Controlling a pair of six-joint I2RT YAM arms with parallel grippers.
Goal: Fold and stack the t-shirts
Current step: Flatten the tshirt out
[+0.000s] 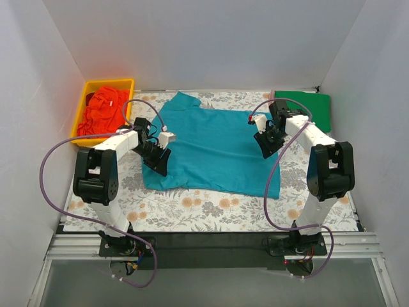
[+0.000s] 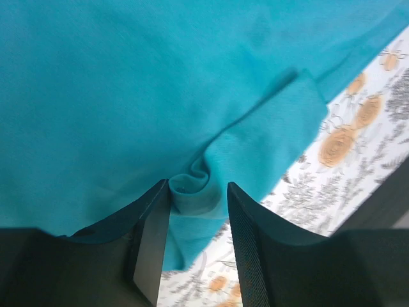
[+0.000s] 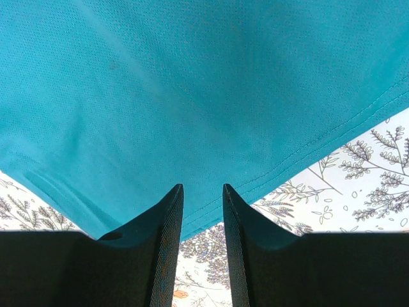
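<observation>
The teal-blue t-shirt (image 1: 217,150) lies spread across the middle of the floral sheet. My left gripper (image 1: 158,160) is at its left edge. In the left wrist view the left gripper (image 2: 198,185) is open, with a bunched fold of the teal shirt (image 2: 192,185) between the fingers, against the left finger only. My right gripper (image 1: 266,144) is at the shirt's right edge. In the right wrist view the right gripper (image 3: 202,187) is open a little, its tips at the stitched hem of the teal shirt (image 3: 192,96). A green t-shirt (image 1: 308,109) lies folded at the back right. An orange-red t-shirt (image 1: 102,112) is crumpled in the bin.
The yellow bin (image 1: 82,109) stands at the back left. The grey floral sheet (image 1: 211,211) covers the table and shows bare in front of the teal shirt. White walls close in the back and both sides.
</observation>
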